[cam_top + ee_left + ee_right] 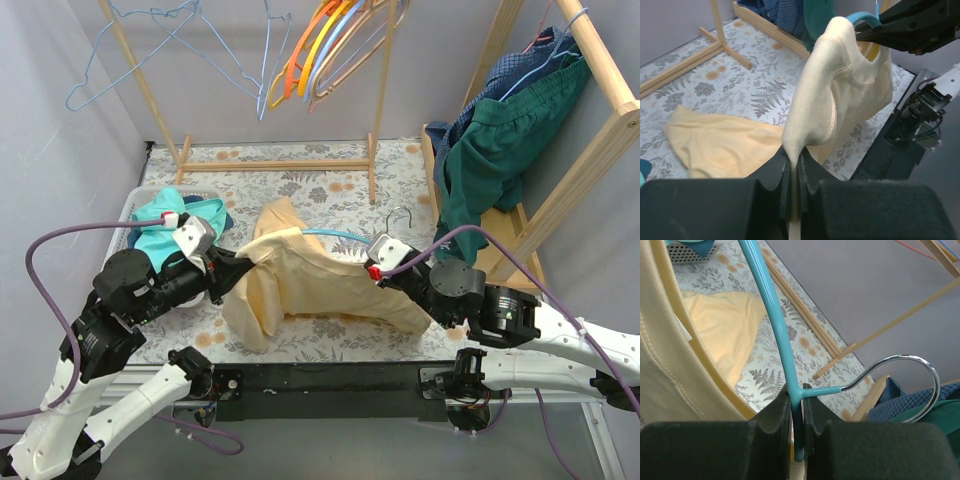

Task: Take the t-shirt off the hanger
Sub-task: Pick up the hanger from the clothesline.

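Clamping a fold of the pale yellow cotton t-shirt (300, 285) in the left gripper (794, 165), jaws narrowed right down on the fabric. Gripping the teal wire hanger with chrome hook (771, 305) in the right gripper (796, 402), jaws pinched on its stem just below the hook junction. Holding the shirt stretched between both grippers above the fern-print desk (320, 185), shoulder end draped over the hanger, lower part trailing on the desk. Sitting beside the left arm: white plastic basket (180, 190) of teal clothes.
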Robot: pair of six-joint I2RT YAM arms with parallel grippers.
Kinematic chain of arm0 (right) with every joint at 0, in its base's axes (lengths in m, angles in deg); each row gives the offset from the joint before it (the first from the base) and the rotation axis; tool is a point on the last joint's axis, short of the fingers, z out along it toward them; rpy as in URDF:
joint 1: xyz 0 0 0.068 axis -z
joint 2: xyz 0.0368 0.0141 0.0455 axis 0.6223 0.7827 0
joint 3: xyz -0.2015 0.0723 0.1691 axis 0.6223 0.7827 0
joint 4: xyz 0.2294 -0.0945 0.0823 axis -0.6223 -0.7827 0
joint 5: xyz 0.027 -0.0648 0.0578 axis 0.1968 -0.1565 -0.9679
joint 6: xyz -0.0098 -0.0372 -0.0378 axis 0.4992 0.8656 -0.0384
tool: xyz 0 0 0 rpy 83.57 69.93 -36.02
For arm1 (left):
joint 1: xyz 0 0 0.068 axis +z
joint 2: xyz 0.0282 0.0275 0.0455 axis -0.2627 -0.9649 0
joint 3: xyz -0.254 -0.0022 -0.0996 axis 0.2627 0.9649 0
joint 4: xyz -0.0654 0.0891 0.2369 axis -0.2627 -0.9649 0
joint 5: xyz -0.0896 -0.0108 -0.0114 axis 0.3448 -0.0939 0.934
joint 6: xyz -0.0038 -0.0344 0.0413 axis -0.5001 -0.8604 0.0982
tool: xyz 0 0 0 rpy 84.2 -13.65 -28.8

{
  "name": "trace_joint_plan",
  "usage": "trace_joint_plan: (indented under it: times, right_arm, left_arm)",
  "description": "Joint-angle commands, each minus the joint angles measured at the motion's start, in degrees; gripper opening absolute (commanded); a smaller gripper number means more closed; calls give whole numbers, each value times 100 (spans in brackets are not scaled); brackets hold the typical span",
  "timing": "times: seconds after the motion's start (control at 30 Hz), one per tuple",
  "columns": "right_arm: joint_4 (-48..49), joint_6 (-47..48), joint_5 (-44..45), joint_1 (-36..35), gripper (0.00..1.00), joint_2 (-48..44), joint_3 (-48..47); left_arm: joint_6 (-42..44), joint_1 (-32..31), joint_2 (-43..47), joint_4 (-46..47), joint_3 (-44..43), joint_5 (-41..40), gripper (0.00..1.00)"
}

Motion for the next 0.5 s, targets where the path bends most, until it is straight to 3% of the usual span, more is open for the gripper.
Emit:
trace_joint_plan:
  times: [0.0,0.47]
  right_arm:
    - [681,70,660,27,1,-247,-112]
    - [223,-651,854,27,1,-1398,574]
  left_arm:
    - [-53,-8,183,-78,-63,-821,0]
    - [-747,-8,597,292,-160,-4634,0]
